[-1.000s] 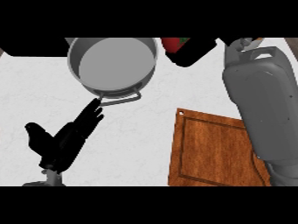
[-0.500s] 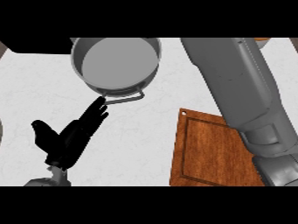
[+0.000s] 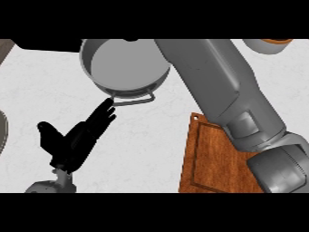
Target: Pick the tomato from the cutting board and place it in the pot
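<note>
Right forearm (image 3: 230, 104) swung across pot (image 3: 123, 65); white counter (image 3: 43, 97), cutting board (image 3: 214, 163).

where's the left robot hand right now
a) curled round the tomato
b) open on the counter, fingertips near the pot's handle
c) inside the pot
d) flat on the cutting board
b: the left robot hand lies open on the white counter, fingertips just below the pot handle.

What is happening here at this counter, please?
The robot's right forearm stretches across the wooden cutting board toward the top rim of the grey pot. Its right hand is out of sight beyond the view's upper edge, so I cannot tell whether it holds the tomato, which shows nowhere. The left hand rests open on the white counter, fingertips near the pot's handle.
</note>
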Robot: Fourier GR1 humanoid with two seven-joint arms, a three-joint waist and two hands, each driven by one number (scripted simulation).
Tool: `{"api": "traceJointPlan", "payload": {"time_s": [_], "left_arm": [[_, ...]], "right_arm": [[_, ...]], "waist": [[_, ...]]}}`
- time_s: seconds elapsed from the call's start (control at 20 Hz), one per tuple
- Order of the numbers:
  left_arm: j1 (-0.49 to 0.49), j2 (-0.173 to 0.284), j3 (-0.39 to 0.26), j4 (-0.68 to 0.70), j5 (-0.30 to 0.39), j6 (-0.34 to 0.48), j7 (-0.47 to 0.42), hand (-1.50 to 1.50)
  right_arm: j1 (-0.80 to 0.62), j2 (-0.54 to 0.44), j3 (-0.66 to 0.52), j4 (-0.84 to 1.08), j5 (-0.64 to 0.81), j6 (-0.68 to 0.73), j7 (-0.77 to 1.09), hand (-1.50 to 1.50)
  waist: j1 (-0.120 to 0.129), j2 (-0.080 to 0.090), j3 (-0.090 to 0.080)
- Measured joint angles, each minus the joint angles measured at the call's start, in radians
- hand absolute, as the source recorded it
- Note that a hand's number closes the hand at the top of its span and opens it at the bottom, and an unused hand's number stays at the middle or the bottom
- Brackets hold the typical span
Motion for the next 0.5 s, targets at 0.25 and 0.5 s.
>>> {"api": "traceJointPlan", "payload": {"time_s": [0.25,0.5], "left_arm": [[-0.019,-0.006,-0.017,0.005,-0.006,-0.008,0.004,0.0],[-0.049,-0.014,-0.028,0.025,-0.013,-0.013,0.005,0.0]], "right_arm": [[-0.037,0.008,0.013,0.127,-0.038,-0.083,-0.054,1.5],[-0.044,0.01,0.007,0.212,-0.095,-0.132,-0.113,1.5]], "waist": [[0.032,0.008,-0.001],[0.064,0.019,-0.001]]}}
